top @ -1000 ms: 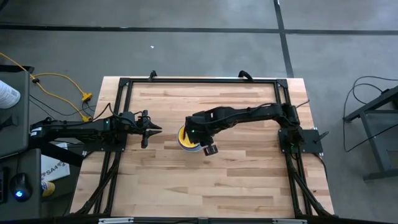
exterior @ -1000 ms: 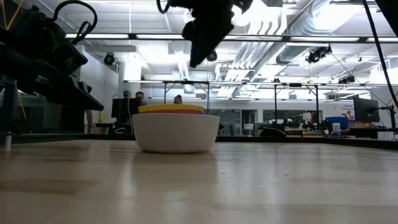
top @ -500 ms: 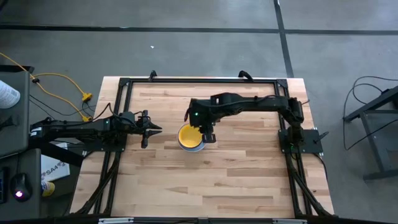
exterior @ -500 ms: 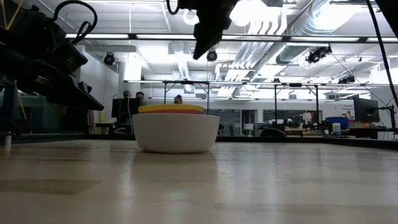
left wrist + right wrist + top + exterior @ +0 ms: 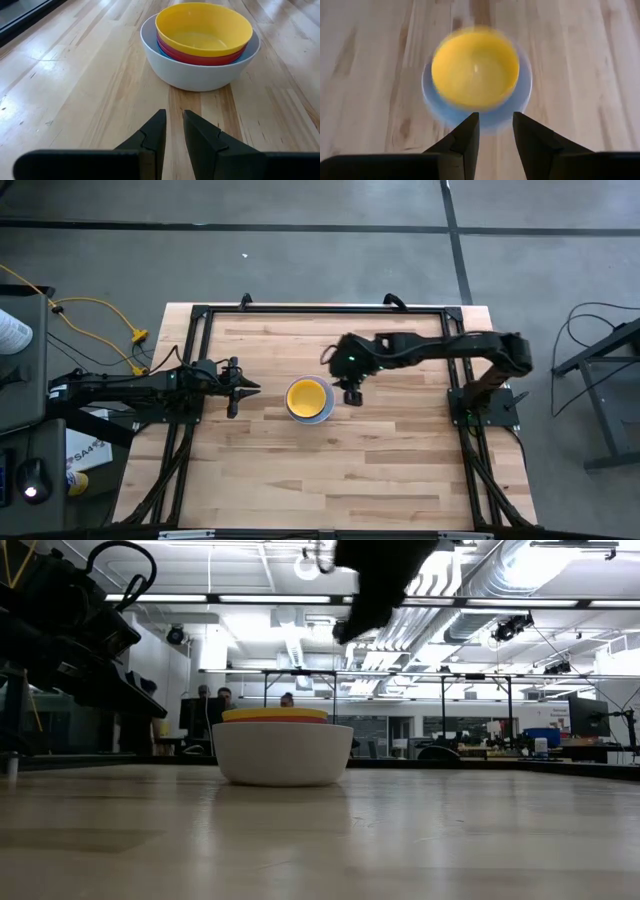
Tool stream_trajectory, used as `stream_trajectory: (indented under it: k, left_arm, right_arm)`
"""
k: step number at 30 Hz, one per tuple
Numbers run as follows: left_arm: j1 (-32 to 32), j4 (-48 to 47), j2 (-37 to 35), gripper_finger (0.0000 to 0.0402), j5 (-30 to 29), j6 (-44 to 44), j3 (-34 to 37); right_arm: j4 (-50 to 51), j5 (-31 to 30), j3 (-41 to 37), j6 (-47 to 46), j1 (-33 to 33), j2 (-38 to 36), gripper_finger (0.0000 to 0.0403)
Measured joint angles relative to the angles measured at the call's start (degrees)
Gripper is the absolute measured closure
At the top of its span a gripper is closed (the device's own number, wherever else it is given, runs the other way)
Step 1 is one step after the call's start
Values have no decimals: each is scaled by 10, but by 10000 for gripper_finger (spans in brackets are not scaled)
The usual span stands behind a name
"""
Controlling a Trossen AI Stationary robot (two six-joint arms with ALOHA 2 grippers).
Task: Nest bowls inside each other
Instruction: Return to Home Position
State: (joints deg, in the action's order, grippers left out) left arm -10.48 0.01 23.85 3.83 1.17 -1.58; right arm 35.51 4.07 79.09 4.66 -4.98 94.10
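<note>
Butcher-block table with one bowl standing on it

The table (image 5: pixel 380 470) is pale wood, built of narrow strips that run from the left arm's side to the right arm's side, with darker streaks in the grain and a soft sheen in the low view. A black frame (image 5: pixel 320 309) of thin rails lies along its far edge and down both sides, its struts slanting out toward the near corners. The white bowl (image 5: pixel 283 753) sits upright and flat on its base near the middle of the boards, inside the frame and well apart from every rail, with wood showing on all sides of it
</note>
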Motion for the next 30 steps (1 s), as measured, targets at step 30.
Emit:
stream_trajectory:
  k: [30]
  left_arm:
    - [0, 0, 0, 334, -1, 0, 0]
  right_arm:
    - [-332, -1, -415, -65, -19, -279, 290]
